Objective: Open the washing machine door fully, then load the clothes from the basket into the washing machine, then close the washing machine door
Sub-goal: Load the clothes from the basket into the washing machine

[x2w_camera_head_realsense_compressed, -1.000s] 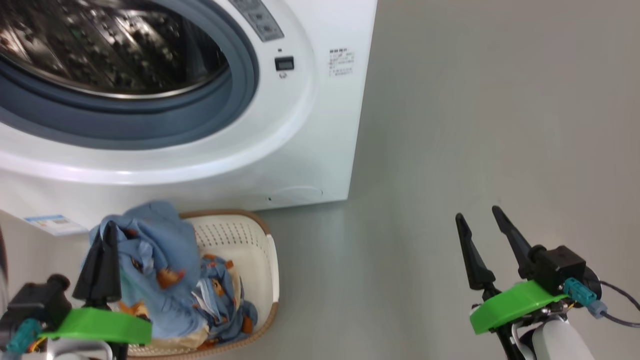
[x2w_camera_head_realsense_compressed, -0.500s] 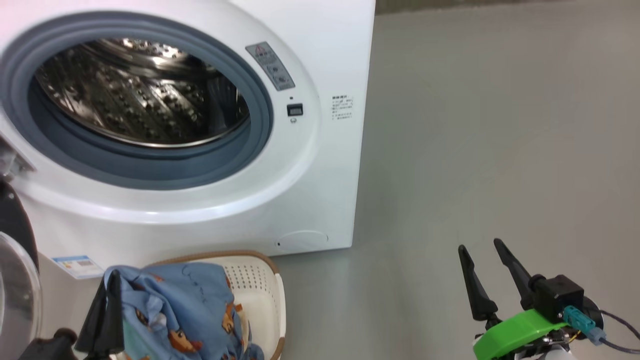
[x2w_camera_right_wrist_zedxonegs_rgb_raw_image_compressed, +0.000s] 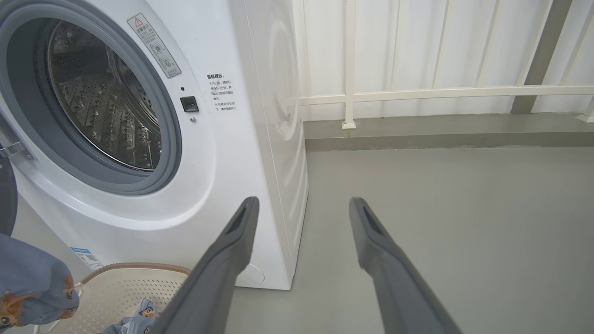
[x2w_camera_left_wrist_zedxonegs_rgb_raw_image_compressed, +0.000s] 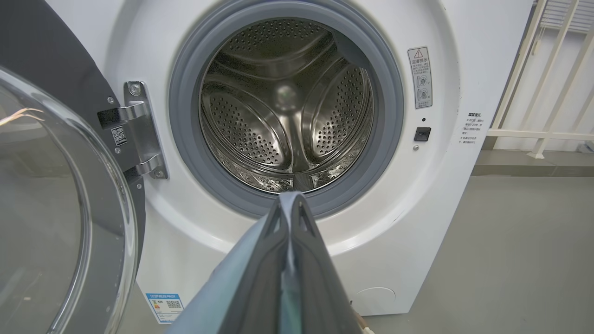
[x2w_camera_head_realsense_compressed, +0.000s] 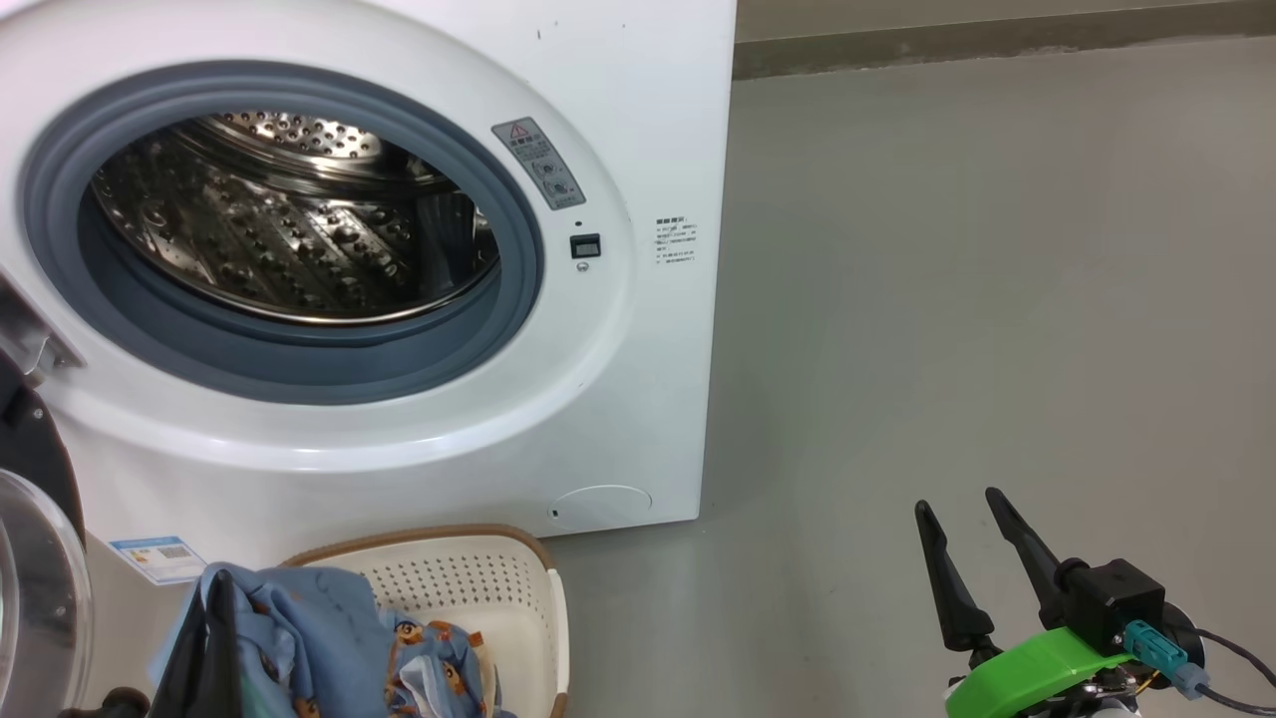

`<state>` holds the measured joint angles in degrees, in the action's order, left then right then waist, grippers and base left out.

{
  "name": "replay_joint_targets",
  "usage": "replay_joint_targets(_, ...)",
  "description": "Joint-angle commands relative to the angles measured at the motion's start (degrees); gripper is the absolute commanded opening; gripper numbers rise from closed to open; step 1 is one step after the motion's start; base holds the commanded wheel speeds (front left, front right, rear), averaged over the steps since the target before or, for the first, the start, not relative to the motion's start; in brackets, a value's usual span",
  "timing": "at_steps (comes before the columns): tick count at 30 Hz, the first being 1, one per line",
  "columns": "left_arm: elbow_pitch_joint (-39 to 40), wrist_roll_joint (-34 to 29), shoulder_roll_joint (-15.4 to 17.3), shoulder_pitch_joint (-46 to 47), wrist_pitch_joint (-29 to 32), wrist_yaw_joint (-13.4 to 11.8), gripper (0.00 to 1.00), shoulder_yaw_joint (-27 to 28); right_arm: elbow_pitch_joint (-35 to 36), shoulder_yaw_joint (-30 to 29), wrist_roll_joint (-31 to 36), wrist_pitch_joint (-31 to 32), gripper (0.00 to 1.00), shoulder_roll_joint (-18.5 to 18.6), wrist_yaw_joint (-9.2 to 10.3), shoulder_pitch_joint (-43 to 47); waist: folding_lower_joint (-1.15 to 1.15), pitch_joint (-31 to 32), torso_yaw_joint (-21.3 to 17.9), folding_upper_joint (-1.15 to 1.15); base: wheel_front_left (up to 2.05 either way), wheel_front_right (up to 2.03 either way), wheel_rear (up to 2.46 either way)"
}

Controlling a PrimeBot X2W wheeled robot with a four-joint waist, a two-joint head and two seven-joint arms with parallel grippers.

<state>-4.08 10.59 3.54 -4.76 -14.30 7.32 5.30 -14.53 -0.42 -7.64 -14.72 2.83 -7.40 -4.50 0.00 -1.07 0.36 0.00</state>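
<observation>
Head view higher up the washing machine (x2w_camera_head_realsense_compressed: 638, 379)

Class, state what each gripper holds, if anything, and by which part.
The left gripper pinches the clothes by a fold of blue fabric; which part of the garment cannot be told. The right gripper is open, holding nothing.

Washing machine door (x2w_camera_left_wrist_zedxonegs_rgb_raw_image_compressed: 51, 208) hangs open; blue clothes (x2w_camera_head_realsense_compressed: 309, 638) sit in cream basket (x2w_camera_head_realsense_compressed: 498, 588).

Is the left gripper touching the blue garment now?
Touching. The left wrist view shows the left gripper shut, with the blue garment pinched between its jaws.
</observation>
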Motion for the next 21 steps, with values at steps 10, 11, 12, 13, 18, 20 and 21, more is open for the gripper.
replay_joint_targets(10,0.1,1.9,-0.1,3.9,-0.7,0.2,0.0,1.1,1.8,1.5,-0.8,-0.3,1.0,0.0,-0.09,-0.5,0.0,-1.6,-0.1,0.0,0.0,0.0,0.0)
replay_joint_targets(11,-0.2,2.1,-0.1,4.7,-0.7,0.2,0.0,0.8,1.8,1.5,-0.9,-0.3,1.0,0.0,-0.09,-0.6,0.0,-1.9,-0.2,0.0,0.0,0.0,0.0)
replay_joint_targets(12,-0.6,2.3,-0.1,5.5,-0.7,0.2,0.0,0.5,1.8,1.6,-1.0,-0.3,1.0,0.0,-0.09,-0.7,0.0,-2.4,-0.3,0.0,0.0,0.0,0.0)
replay_joint_targets(13,-0.6,2.3,-0.1,5.5,-0.7,0.2,0.0,0.5,1.8,1.6,-1.0,-0.3,1.0,0.0,-0.09,-0.7,0.0,-2.4,-0.3,0.0,0.0,0.0,0.0)
replay_joint_targets(18,-2.2,2.7,0.7,11.0,-0.7,0.2,0.0,-0.3,2.2,1.8,-1.0,-0.3,1.0,0.0,-0.09,-1.7,0.0,-4.9,-1.1,0.0,0.0,0.0,0.0)
replay_joint_targets(20,-3.1,2.7,1.2,13.5,-0.7,0.2,0.0,-0.2,2.5,1.9,-1.1,-0.3,1.0,0.0,-0.09,-2.2,0.0,-6.3,-1.5,0.0,0.0,0.0,0.0)
replay_joint_targets(21,-4.3,3.0,1.7,16.6,-0.7,0.2,0.0,0.2,2.7,2.0,-1.3,-0.3,1.0,0.0,-0.09,-2.7,0.0,-7.8,-1.8,0.0,0.0,0.0,0.0)
